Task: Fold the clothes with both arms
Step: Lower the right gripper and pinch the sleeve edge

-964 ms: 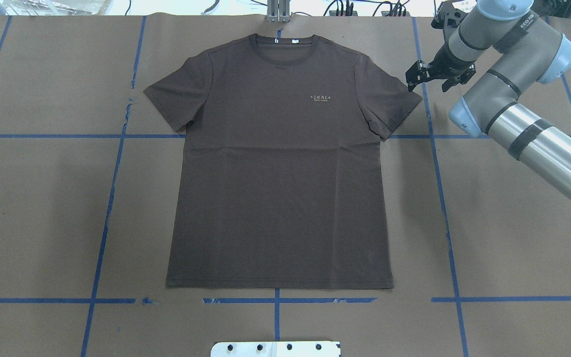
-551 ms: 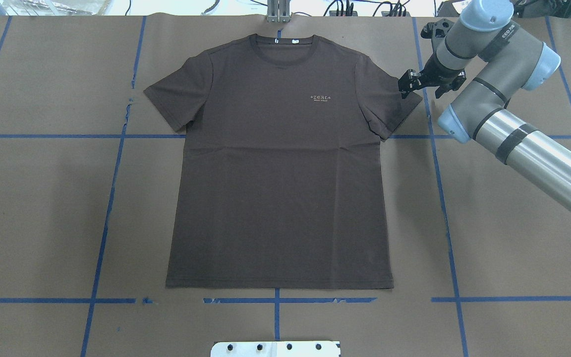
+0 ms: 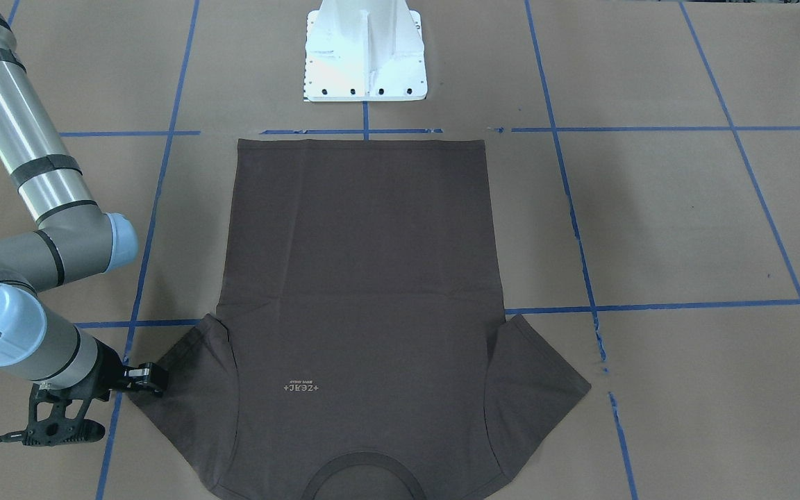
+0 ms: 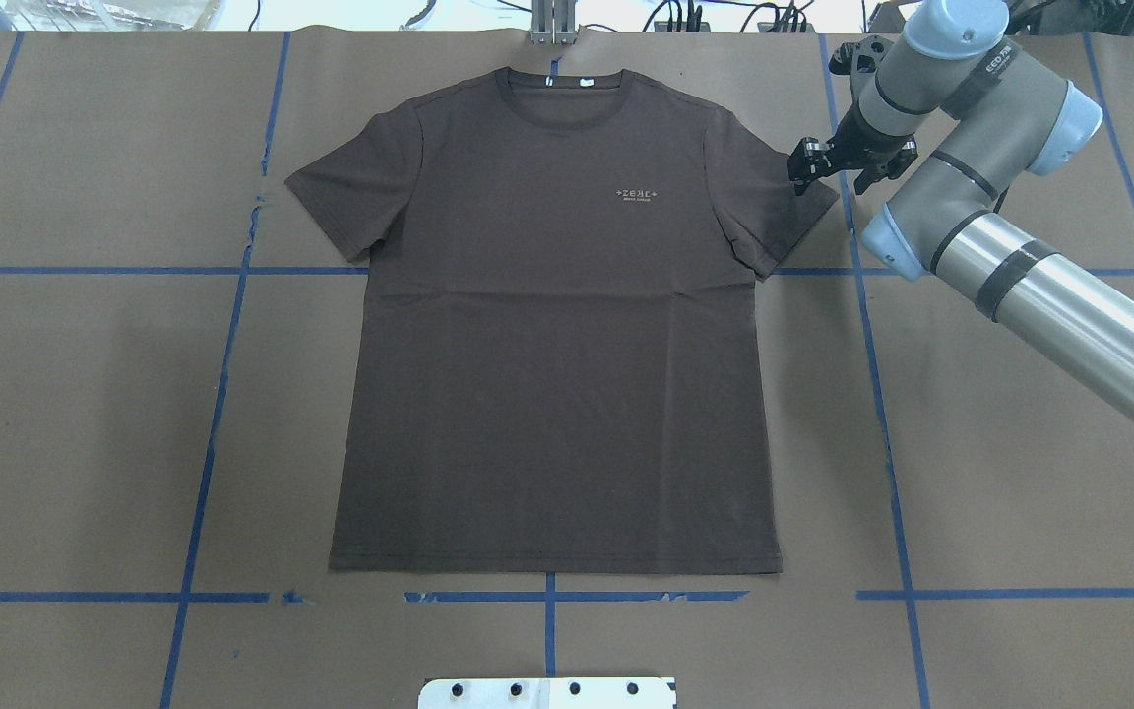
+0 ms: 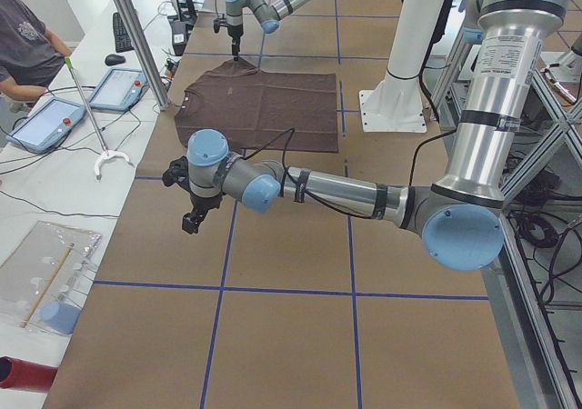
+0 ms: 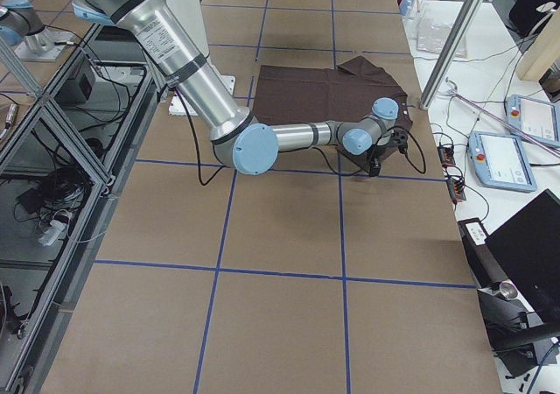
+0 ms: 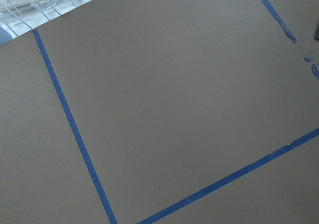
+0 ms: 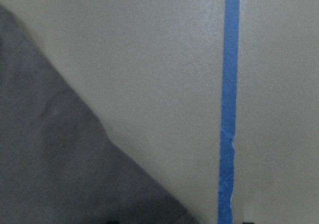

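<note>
T-shirt [image 4: 557, 325] is laid flat, front up, at the middle of the bench [image 4: 85, 394]. The collar [image 4: 567, 98] is turned toward the far edge and the hem lies just short of the pedestal [image 4: 547, 692] at the near edge. Both sleeves are spread out, and pale lettering [image 4: 638, 193] is seen on the chest.

At the outer corner of the sleeve [image 4: 774, 212] on the robot's right, the right hand [image 4: 828, 177] is held with fingers spread apart and nothing gripped. In its wrist view the sleeve corner is seen between the two fingertip ends, beside a tape line [image 8: 228, 109]. Whether cloth is touched cannot be told.

Toward the bench's left end the left hand [image 5: 191, 223] is held over bare bench, well apart from the T-shirt. Whether it is open or closed cannot be told.

A person [image 5: 23, 41] is noted beyond the far edge.
</note>
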You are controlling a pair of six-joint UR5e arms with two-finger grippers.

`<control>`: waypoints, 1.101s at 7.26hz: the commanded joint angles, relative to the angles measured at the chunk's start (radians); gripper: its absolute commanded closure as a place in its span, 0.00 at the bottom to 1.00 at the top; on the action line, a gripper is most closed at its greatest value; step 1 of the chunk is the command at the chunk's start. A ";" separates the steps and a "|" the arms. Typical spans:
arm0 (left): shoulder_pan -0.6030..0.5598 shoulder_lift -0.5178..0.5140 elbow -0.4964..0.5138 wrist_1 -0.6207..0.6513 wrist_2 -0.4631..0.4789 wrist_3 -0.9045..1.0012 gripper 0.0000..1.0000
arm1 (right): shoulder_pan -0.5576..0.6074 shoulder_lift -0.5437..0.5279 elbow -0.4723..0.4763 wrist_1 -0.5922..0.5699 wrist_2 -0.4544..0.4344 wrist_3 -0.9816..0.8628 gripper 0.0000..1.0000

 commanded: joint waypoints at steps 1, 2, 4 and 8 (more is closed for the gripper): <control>0.000 0.000 0.000 0.000 0.000 0.000 0.00 | 0.000 0.001 -0.001 -0.001 0.001 0.000 0.53; 0.000 0.000 -0.001 0.002 0.000 0.000 0.00 | 0.000 0.001 -0.001 0.000 0.001 0.000 0.59; 0.000 0.000 -0.002 0.003 0.000 0.000 0.00 | 0.000 0.002 -0.001 0.000 0.001 0.000 0.72; 0.000 -0.003 0.000 0.003 0.002 -0.001 0.00 | 0.000 0.005 0.001 -0.001 0.001 0.000 0.85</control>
